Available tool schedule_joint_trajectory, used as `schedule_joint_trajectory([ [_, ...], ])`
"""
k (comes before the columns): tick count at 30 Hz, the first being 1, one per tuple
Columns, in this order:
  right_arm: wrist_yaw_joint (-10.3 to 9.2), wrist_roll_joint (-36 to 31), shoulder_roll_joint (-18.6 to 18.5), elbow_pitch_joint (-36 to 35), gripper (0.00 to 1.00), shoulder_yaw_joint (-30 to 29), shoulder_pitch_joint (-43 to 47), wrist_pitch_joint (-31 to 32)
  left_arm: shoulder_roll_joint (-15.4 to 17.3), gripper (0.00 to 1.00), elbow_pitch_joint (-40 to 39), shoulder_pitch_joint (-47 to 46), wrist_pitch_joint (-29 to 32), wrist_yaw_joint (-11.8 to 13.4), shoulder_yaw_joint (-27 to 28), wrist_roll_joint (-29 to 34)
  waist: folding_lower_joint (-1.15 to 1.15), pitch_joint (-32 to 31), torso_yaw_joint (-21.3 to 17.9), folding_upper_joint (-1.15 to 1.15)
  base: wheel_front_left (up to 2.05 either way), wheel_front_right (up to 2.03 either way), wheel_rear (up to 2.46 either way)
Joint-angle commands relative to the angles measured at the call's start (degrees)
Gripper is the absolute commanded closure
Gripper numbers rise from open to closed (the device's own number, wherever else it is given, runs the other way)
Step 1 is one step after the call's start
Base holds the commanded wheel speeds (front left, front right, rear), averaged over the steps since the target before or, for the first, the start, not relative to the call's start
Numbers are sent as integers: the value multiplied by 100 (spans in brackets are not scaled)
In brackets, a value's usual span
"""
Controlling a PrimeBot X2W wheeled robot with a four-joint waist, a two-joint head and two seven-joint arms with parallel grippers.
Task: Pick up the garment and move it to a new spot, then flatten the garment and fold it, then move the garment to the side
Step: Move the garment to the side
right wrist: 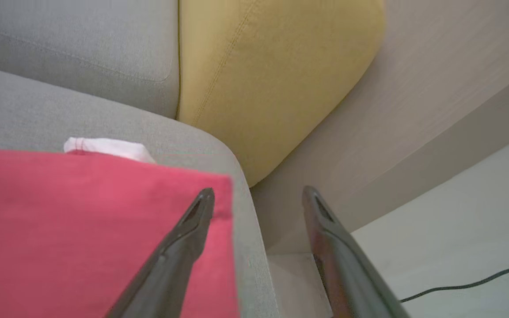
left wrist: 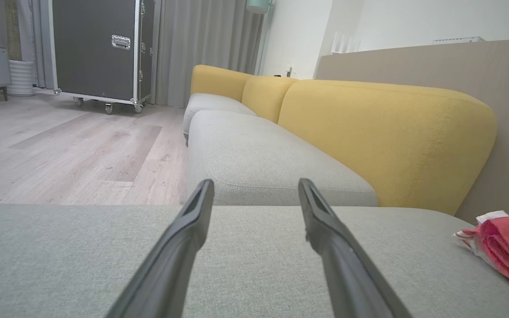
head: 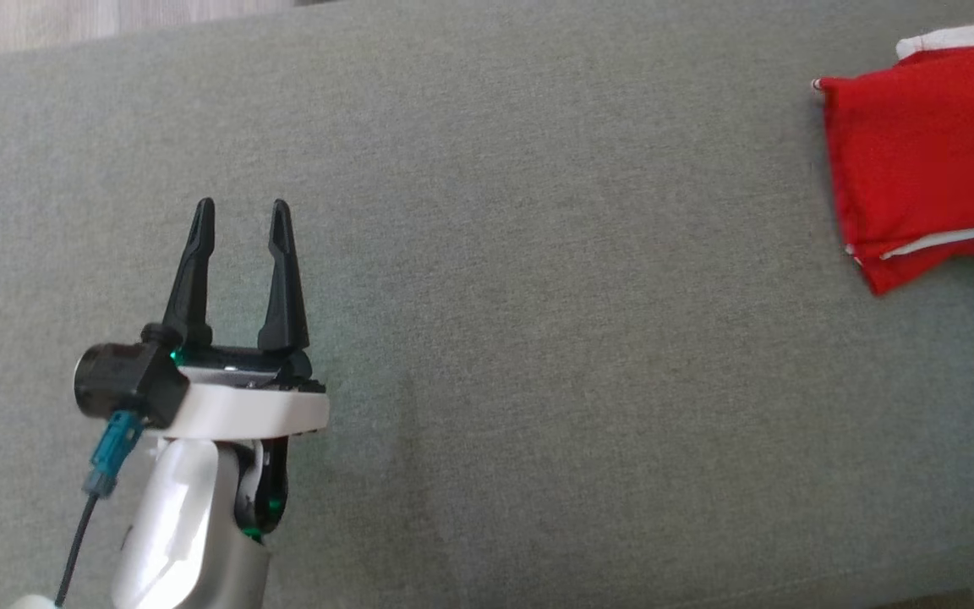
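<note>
The garment (head: 927, 161) is a red folded piece with white trim, lying on the grey cushion (head: 538, 338) at the far right of the head view. My left gripper (head: 243, 209) stands open over the cushion's left part, far from the garment, nothing between its fingers. In the left wrist view the left gripper (left wrist: 256, 187) points along the cushion and the garment (left wrist: 508, 243) lies at the right edge. In the right wrist view my right gripper (right wrist: 258, 194) is open above the garment's (right wrist: 82, 229) corner at the cushion's edge, one finger over the red cloth, holding nothing.
A yellow backrest (left wrist: 382, 132) and more grey seats (left wrist: 263, 154) run beyond the cushion. A beige wall panel (right wrist: 413, 110) stands right beside the cushion's end, with pale floor and a black cable (right wrist: 471, 285) below. A wheeled black case (left wrist: 100, 48) stands on the wooden floor.
</note>
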Motion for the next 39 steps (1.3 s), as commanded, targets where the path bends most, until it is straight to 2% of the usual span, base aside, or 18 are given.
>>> schedule_joint_trajectory([
  [1, -5, -128, -35, -304, 0, -42, 84, -26, 42, 0, -156, -163, -29, -16, 194, 76, 0, -66, -26, 0, 0, 0, 0],
  [5, -5, -343, 425, -864, 0, -275, -27, -110, 42, 0, -157, -80, -29, -14, 273, 61, 0, -272, -97, 0, 0, 0, 0],
  [6, -5, -343, 425, -864, 0, -275, -27, -110, 42, 0, -157, -80, -29, -14, 273, 61, 0, -272, -97, 0, 0, 0, 0],
  [7, -5, -394, 714, -1153, 0, -290, -38, -156, 42, 0, -163, -26, -29, -11, 307, 55, 0, -413, -123, 0, 0, 0, 0],
  [10, -5, -291, 1136, -1510, 0, -242, 69, -292, 42, 0, -188, 71, -29, 39, 373, -50, 0, -649, -129, 0, 0, 0, 0],
  [11, -5, -291, 1136, -1510, 0, -242, 69, -292, 42, 0, -188, 71, -29, 39, 373, -50, 0, -649, -129, 0, 0, 0, 0],
  [18, -5, 542, 2083, -2199, 0, 49, 536, -667, 42, 0, -207, 408, -29, 128, 478, -156, 0, -1227, -30, 0, 0, 0, 0],
  [22, -5, 1145, 2465, -2539, 0, 159, 914, -785, 42, 0, -179, 649, -29, 165, 556, -183, 0, -1480, 39, 0, 0, 0, 0],
  [25, -5, 1649, 2645, -2892, 0, 368, 1477, -888, 42, 0, -194, 856, -29, 194, 605, -257, 0, -1615, 134, 0, 0, 0, 0],
  [31, -5, 2514, 2683, -3250, 0, 779, 2652, -1028, 42, 0, -149, 1123, -29, 16, 531, -377, 0, -1739, 228, 0, 0, 0, 0],
  [34, -5, 2759, 2684, -3373, 0, 911, 3224, -1050, 42, 0, -150, 1265, -29, 10, 569, -408, 0, -1784, 241, 0, 0, 0, 0],
  [39, -5, 2811, 2685, -3633, 0, 1100, 3866, -1054, 42, 0, -175, 1406, -29, 29, 597, -480, 0, -1790, 272, 0, 0, 0, 0],
])
